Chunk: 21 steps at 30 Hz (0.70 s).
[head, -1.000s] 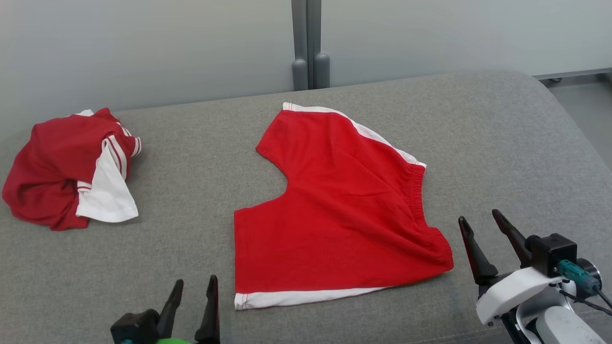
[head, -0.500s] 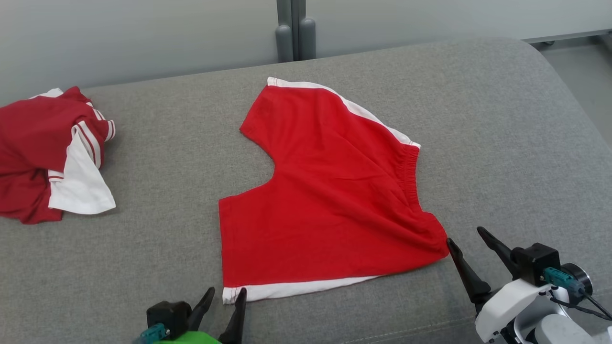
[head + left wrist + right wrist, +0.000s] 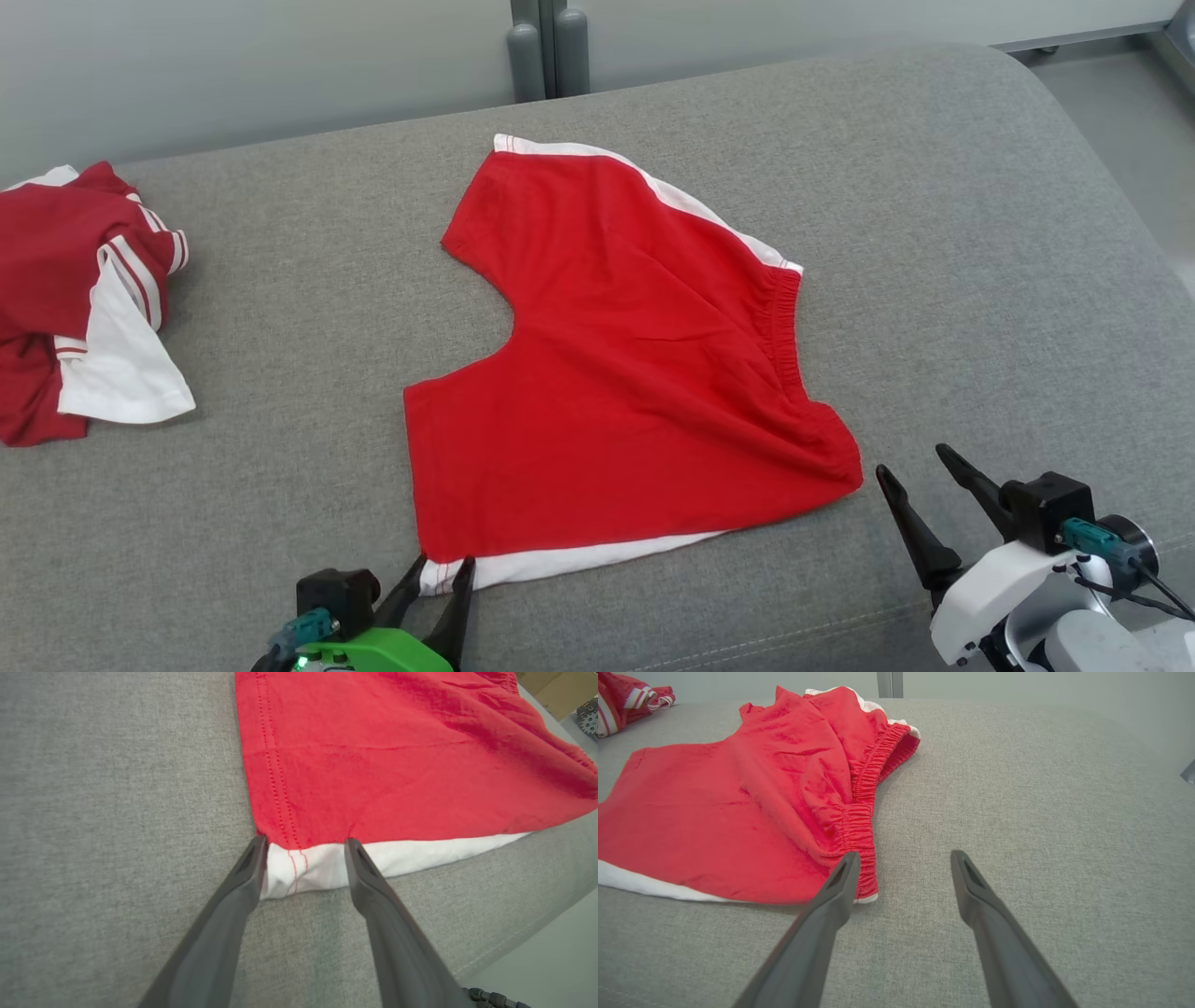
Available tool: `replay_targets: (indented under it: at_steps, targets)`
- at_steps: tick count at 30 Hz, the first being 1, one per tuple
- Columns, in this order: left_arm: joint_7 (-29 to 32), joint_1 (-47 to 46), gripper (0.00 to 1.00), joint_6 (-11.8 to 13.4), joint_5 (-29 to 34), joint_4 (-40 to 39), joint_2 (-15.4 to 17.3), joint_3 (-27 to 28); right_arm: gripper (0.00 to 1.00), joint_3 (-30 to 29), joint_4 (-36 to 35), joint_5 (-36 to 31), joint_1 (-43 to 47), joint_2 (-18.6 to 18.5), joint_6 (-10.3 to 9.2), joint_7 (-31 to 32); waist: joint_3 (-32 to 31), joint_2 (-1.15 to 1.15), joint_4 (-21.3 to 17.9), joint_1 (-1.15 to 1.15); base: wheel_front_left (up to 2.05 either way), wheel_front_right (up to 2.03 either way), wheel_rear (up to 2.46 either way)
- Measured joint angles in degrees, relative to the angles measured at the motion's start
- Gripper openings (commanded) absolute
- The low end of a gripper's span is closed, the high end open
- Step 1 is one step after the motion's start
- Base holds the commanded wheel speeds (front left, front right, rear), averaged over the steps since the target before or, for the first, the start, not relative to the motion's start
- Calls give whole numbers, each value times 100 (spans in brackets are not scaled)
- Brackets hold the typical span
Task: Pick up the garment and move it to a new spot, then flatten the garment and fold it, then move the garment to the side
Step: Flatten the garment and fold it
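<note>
The garment (image 3: 635, 373) is a pair of red shorts with white trim, spread nearly flat on the grey cushion (image 3: 934, 233). My left gripper (image 3: 442, 563) stands open at the near left corner. In the left wrist view the left gripper (image 3: 306, 842) has its fingers on either side of the white hem corner of the garment (image 3: 397, 756). My right gripper (image 3: 913, 462) is open just right of the near waistband corner. In the right wrist view the right gripper (image 3: 904, 855) has its left finger beside the elastic edge of the garment (image 3: 738, 802), with only cushion between the fingers.
A second red and white garment (image 3: 84, 299) lies crumpled at the cushion's far left, and this crumpled garment (image 3: 626, 700) is at the top left of the right wrist view. The cushion's front edge runs nearer to me than both grippers' fingertips. A grey post (image 3: 537, 47) stands behind the cushion.
The camera has shifted. My left gripper has come forward onto the white hem corner and its jaws have narrowed a little. My right gripper has drawn close to the waistband corner.
</note>
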Motion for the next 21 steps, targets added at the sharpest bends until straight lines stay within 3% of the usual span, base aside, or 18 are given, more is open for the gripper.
replay_targets:
  at_steps: [1, 10, 21]
  targets:
    - [0, -22, 0, -20, 0, 16, -1, -14, 100, 3, 41, 1, 0, 1, 3, -12, 1, 0, 0, 0, 0, 0, 0]
    - [-11, -43, 0, -113, 0, 181, -11, -90, 100, 304, 344, -29, -15, -65, 276, 40, 19, 0, 37, 0, 0, 0, 0]
    - [-356, -153, 0, -89, 0, 189, -14, 151, 100, 765, 675, -350, -349, -277, 430, 100, 13, 0, 278, 0, 0, 0, 0]
